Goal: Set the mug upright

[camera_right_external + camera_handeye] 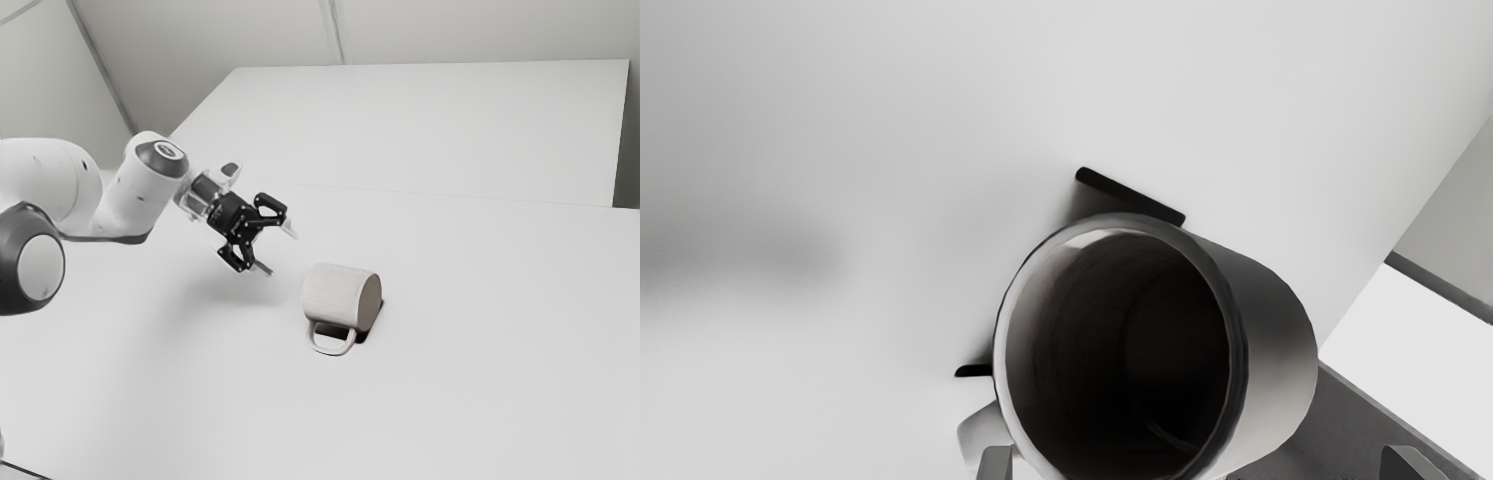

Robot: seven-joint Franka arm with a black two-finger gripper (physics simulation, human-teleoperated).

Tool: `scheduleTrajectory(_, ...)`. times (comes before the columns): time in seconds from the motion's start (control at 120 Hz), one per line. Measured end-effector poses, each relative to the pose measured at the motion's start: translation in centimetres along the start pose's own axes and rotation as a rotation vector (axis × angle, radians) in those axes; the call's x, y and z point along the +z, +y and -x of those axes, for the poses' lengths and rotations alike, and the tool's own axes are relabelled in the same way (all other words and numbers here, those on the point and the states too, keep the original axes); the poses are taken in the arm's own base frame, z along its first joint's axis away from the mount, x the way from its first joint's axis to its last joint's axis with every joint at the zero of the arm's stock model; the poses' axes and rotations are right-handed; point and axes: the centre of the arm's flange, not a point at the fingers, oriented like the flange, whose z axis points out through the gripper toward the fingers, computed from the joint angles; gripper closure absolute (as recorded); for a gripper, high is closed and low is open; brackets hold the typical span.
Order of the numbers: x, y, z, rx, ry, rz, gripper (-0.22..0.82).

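Just off the mug (338, 295), toward the exterior view's left, hovers the open claw (277, 250). The mug lies sideways on the counter (480, 350). Reaching seems in hand; next, grip and tip it upright.

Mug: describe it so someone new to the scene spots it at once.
Start at the big white table and find the black gripper above it. Just past the fingertips, toward the exterior view's right, a pale mug lies on its side. Unlike the black, jointed gripper, it is a smooth, hollow cylinder with a looped handle.
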Motion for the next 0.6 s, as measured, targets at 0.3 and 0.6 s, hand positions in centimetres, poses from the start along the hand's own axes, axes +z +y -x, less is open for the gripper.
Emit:
scheduleTrajectory(0.3,5.5,-0.4,-0.3,-0.049,-0.056,0.136,0.00)
scheduleTrajectory(0.6,8.2,0.7,-0.6,-0.055,-0.046,0.204,0.00)
